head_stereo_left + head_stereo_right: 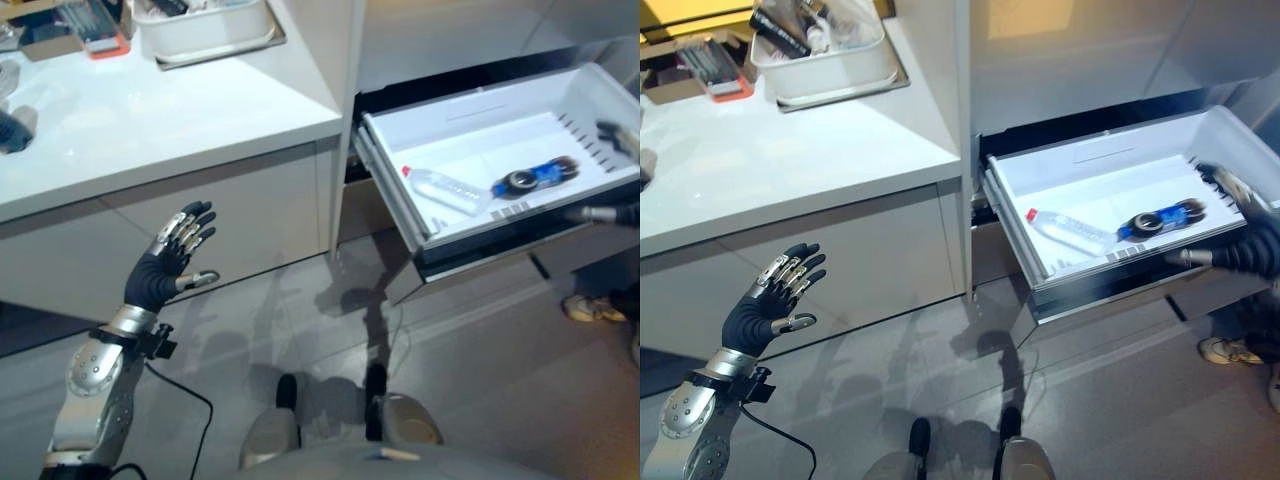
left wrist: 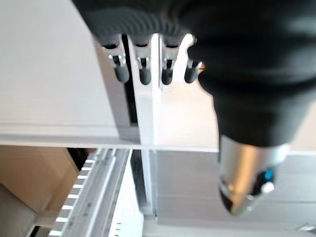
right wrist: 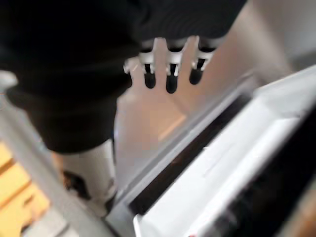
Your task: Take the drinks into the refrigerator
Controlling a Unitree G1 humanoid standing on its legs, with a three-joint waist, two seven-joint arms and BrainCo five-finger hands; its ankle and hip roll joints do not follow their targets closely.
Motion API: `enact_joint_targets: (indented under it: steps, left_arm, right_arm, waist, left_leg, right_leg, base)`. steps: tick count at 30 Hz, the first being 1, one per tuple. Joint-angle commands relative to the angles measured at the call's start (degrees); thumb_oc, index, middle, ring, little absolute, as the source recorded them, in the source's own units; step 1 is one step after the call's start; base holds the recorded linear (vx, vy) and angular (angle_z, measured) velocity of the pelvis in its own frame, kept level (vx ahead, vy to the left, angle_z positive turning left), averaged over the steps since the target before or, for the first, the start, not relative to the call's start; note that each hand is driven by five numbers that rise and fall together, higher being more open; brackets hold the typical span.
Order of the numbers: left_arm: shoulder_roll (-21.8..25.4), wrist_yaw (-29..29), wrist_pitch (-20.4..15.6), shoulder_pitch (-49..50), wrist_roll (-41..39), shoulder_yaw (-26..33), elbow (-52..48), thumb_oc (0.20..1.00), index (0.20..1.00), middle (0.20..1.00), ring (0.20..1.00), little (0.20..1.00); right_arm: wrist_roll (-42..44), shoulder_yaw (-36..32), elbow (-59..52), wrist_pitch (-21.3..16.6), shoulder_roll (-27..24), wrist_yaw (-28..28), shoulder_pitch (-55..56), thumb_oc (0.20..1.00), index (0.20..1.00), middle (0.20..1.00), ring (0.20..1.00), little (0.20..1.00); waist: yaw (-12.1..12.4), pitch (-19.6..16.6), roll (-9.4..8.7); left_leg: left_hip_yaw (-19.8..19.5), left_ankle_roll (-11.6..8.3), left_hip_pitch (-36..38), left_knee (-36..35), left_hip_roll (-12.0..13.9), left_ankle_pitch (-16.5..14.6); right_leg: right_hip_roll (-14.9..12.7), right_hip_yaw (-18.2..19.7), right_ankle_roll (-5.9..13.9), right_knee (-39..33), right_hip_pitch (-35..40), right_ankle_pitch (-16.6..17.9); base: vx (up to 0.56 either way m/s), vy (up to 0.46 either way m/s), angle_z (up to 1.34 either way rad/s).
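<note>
White plastic walls frame the open refrigerator drawer (image 1: 1110, 170) on my right, and two drinks lie flat inside it: a clear bottle (image 1: 1070, 231) with a red cap toward the left, and a dark bottle with a blue label (image 1: 1160, 220) just beside it on the right. My right robot hand (image 1: 1250, 235) hovers at the drawer's right edge, near the dark bottle, fingers relaxed and holding nothing. My left robot hand (image 1: 175, 255) is raised well apart, in front of the bench (image 1: 150, 130), fingers spread and empty.
</note>
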Motion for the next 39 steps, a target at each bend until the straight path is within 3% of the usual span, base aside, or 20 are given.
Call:
enact_joint_targets:
  steps: [1, 3, 6, 7, 8, 12, 20, 25, 39]
  left_arm:
    - [0.2, 0.4, -4.8, 2.5, 1.7, 4.9, -1.1, 1.0, 1.0, 1.0, 1.0, 1.0]
    - [-0.3, 0.7, -5.4, 3.2, 2.5, 5.4, -1.0, 1.0, 1.0, 1.0, 1.0, 1.0]
    - [-0.6, 0.3, -5.6, 5.1, 4.1, 6.8, -1.5, 1.0, 1.0, 1.0, 1.0, 1.0]
    - [-0.7, -0.1, -5.5, 5.6, 4.4, 6.8, -1.8, 1.0, 1.0, 1.0, 1.0, 1.0]
    - [-0.6, 0.2, -5.8, 5.2, 4.7, 6.2, -1.9, 1.0, 1.0, 1.0, 1.0, 1.0]
    - [-0.5, 1.6, -6.5, 3.2, 5.2, 5.1, -2.4, 1.0, 1.0, 1.0, 1.0, 1.0]
    - [-0.4, 3.3, -6.7, -0.3, 5.6, 0.6, -3.5, 1.0, 1.0, 1.0, 1.0, 1.0]
    - [-0.2, 3.9, -6.7, -1.4, 5.5, -1.5, -4.3, 1.0, 1.0, 1.0, 1.0, 1.0]
    - [0.9, 3.7, -6.6, -1.5, 4.8, -4.4, -6.8, 1.0, 1.0, 1.0, 1.0, 1.0]
  right_arm:
    - [-4.7, -1.2, 0.6, -3.9, -1.0, -2.6, 0.7, 1.0, 1.0, 1.0, 1.0, 1.0]
    - [-6.1, 0.4, 3.0, -4.0, 1.6, -3.0, 3.2, 1.0, 1.0, 1.0, 1.0, 1.0]
    - [-9.0, 5.0, 5.6, -2.6, 2.8, 2.0, 9.8, 1.0, 1.0, 1.0, 1.0, 1.0]
    - [-9.7, 7.4, 8.7, -1.9, 3.1, 3.5, 11.0, 0.846, 0.846, 0.846, 0.846, 0.846]
    - [-13.9, 12.3, 13.9, -1.1, 1.8, 3.2, 10.6, 0.2, 0.2, 0.2, 0.2, 0.2]
    - [-22.7, 22.5, 22.0, -1.1, -0.2, 1.7, 7.0, 0.2, 0.2, 0.2, 0.2, 0.2]
    - [-26.5, 38.8, 33.6, -0.3, 1.0, -0.1, -5.9, 0.2, 0.2, 0.2, 0.2, 0.2]
    - [-28.3, 43.6, 34.2, -0.2, 1.3, -1.8, -11.4, 0.2, 0.2, 0.2, 0.2, 0.2]
    - [-30.4, 48.3, 33.9, -0.1, -0.6, -4.6, -22.4, 0.2, 0.2, 0.2, 0.2, 0.2]
  waist:
    - [-0.7, -3.7, -0.75]
    - [-1.0, -4.0, -0.77]
    - [-1.3, -4.1, -1.1]
    - [-1.2, -4.2, -1.07]
    - [-0.9, -4.3, -1.04]
    - [-0.1, -4.2, -0.79]
    - [1.7, -4.0, -0.46]
    - [2.9, -4.1, -0.36]
    - [5.4, -3.8, -0.39]
  left_leg:
    - [-0.4, 3.26, 1.4, 1.7, -1.9, -5.2]
    - [-0.1, 3.29, 2.0, 1.1, -1.9, -5.1]
    - [0.4, 3.32, 2.9, 0.3, -1.9, -5.1]
    - [0.4, 3.3, 3.1, 0.2, -1.9, -5.0]
    - [0.4, 3.28, 3.5, -0.2, -1.9, -4.9]
    - [0.3, 3.26, 4.0, -0.9, -2.0, -4.6]
    - [-1.4, 3.21, 4.5, -1.4, -2.3, -4.1]
    - [-2.4, 3.32, 4.6, -1.5, -2.6, -3.9]
    - [-5.1, 3.68, 4.1, -1.8, -3.5, -3.2]
  right_leg:
    - [1.5, -0.6, 0.84, 2.1, 2.0, -4.9]
    - [1.6, -0.3, 0.93, 1.8, 2.2, -4.9]
    - [1.9, 0.1, 0.93, 1.6, 2.5, -4.8]
    - [1.9, 0.1, 0.96, 1.6, 2.7, -4.9]
    - [1.9, 0.1, 1.05, 1.4, 2.9, -4.8]
    - [1.8, -0.1, 1.1, 1.1, 3.4, -4.7]
    - [1.0, -1.7, 1.07, 0.8, 4.7, -4.9]
    - [0.5, -2.6, 1.04, 0.7, 5.4, -4.9]
    - [-0.7, -5.2, 1.13, 1.9, 5.5, -5.0]
  base:
    - [0.06, 0.02, -0.21]
    - [0.03, 0.016, -0.06]
    - [0.02, 0.003, -0.1]
    - [0.01, 0.007, -0.1]
    - [0.01, 0.006, -0.07]
    - [0.0, 0.002, -0.01]
    - [0.0, -0.005, 0.05]
    - [-0.01, -0.001, 0.18]
    - [-0.01, 0.006, 0.12]
